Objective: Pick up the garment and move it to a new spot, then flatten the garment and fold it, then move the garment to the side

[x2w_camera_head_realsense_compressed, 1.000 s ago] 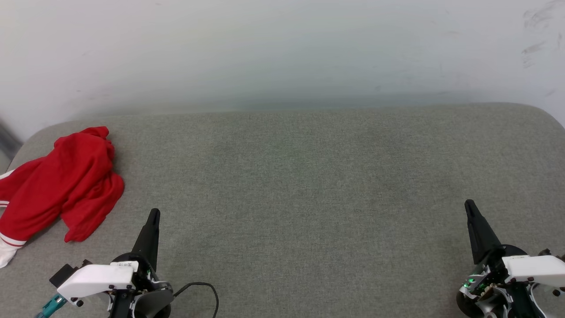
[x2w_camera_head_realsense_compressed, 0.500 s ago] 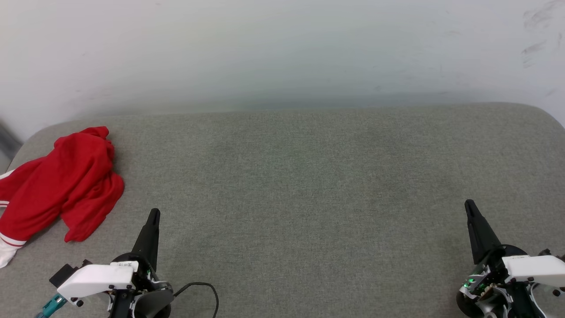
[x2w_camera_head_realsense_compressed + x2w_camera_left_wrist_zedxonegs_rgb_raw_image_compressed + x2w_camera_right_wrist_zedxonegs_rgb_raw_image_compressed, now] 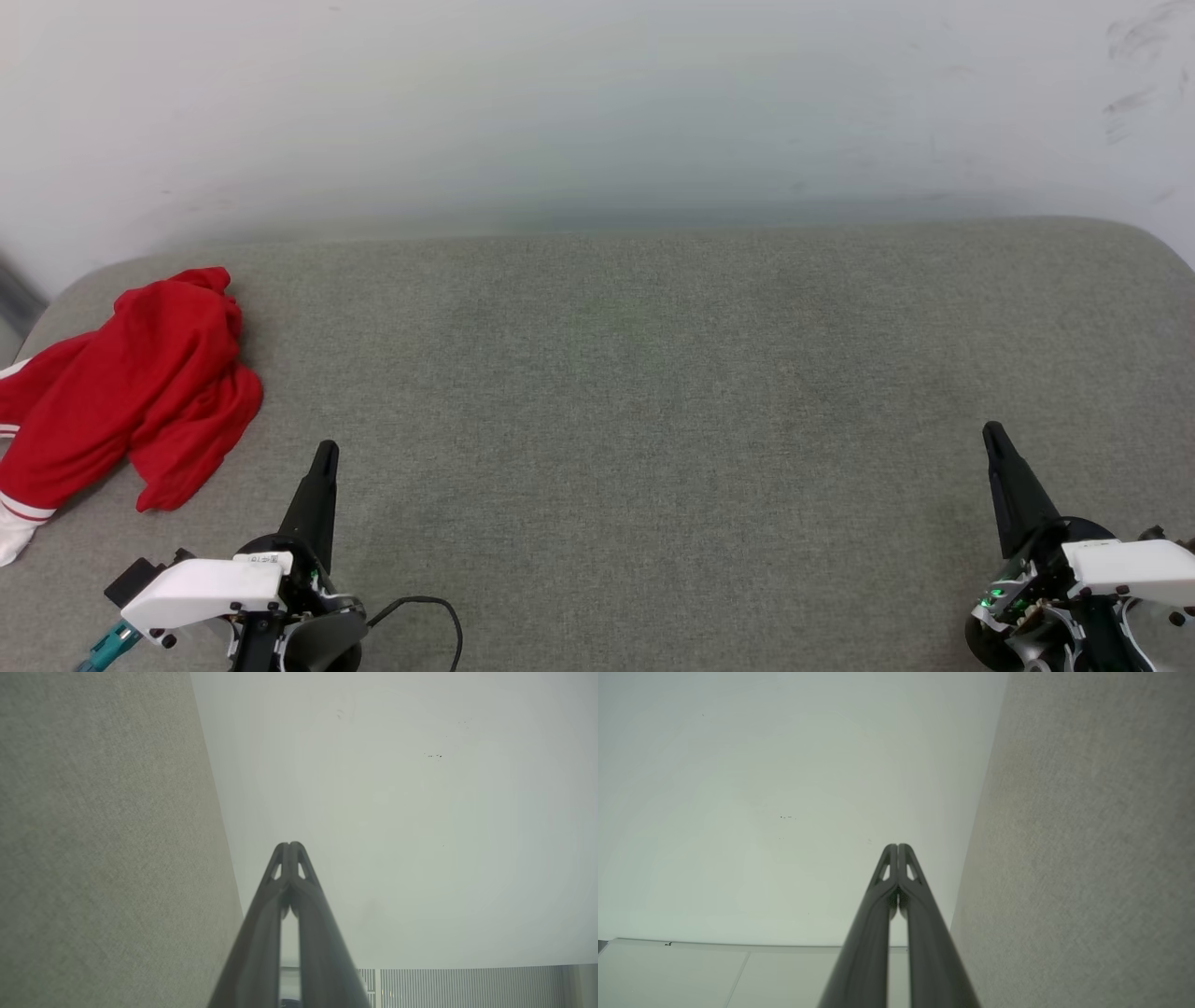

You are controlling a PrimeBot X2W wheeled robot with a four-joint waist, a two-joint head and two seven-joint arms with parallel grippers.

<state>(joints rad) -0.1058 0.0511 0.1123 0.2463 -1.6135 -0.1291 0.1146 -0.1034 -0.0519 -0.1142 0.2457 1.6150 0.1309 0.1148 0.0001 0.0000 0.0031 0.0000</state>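
Observation:
The garment (image 3: 131,392) lies crumpled at the far left of the grey cushioned surface (image 3: 653,373), red with a white, red-striped sleeve end hanging at the left edge. No lettering shows. My left gripper (image 3: 325,453) is shut and empty, at the lower left, a short way right of and nearer than the garment. Its tips (image 3: 289,847) meet in the left wrist view. My right gripper (image 3: 991,434) is shut and empty at the lower right, far from the garment, its tips (image 3: 897,848) pressed together in the right wrist view.
A pale wall (image 3: 597,103) rises right behind the cushioned surface. The surface's rounded corners fall away at far left and far right. A black cable (image 3: 429,611) loops beside my left wrist. Wide bare fabric lies between the two grippers.

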